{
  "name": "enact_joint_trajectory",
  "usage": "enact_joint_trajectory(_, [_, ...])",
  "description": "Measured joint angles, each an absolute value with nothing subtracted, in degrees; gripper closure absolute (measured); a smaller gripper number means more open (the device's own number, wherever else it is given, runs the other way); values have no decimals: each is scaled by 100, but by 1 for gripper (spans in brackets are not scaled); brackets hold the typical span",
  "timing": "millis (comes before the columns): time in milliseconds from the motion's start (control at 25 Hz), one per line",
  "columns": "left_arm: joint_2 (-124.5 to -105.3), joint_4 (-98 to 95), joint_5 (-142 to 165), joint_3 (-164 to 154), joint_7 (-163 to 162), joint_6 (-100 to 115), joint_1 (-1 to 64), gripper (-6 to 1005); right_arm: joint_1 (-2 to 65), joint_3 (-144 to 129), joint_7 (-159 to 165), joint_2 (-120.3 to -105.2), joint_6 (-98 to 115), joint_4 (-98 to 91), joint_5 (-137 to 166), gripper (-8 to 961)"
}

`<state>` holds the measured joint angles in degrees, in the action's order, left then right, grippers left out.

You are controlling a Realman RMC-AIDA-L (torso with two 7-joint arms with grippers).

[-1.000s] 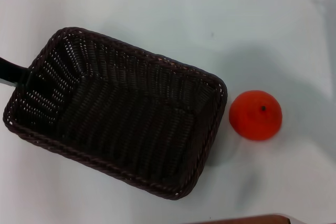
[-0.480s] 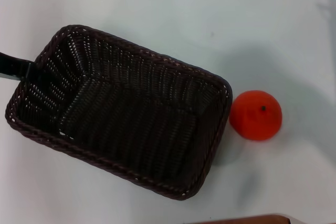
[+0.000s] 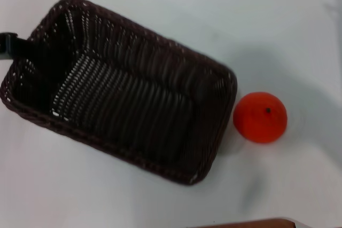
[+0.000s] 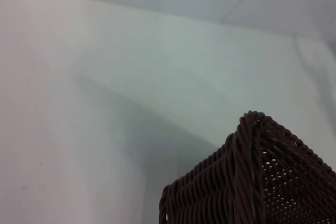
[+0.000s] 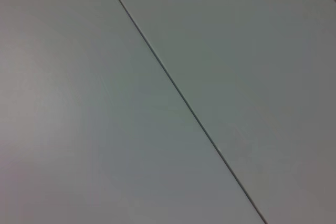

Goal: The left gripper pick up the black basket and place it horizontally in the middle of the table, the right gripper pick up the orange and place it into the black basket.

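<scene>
Head view: the left gripper [image 3: 12, 46] shows as a dark bar at the far-left end of the black basket [image 3: 123, 92], apparently holding its rim, though whether its jaws are clamped there cannot be told. The basket is skewed, its left end raised off the white surface [image 3: 160, 4], its right end just beside the orange [image 3: 260, 117]. Best to swing it level without nudging the fruit.

Left wrist view: one basket corner [image 4: 252, 177] above bare surface; it seems tilted, so lower it flat.

Right wrist view: only surface; right gripper unseen.
</scene>
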<state>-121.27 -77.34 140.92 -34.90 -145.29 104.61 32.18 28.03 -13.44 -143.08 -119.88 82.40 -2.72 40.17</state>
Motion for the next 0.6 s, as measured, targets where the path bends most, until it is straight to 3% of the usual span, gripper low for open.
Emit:
enact_joint_trajectory(440, [-12116,-7401,13464,-2631,-14634,10504,2971,826,2810,-1344,-14244,-11979,8198,-273,4016,127])
enact_joint_trajectory(600, [-12304,-7190,13217,-2453,-14651,10129,2815,826,2827,-1345,-14244,-11979,8117,-273,4016,129])
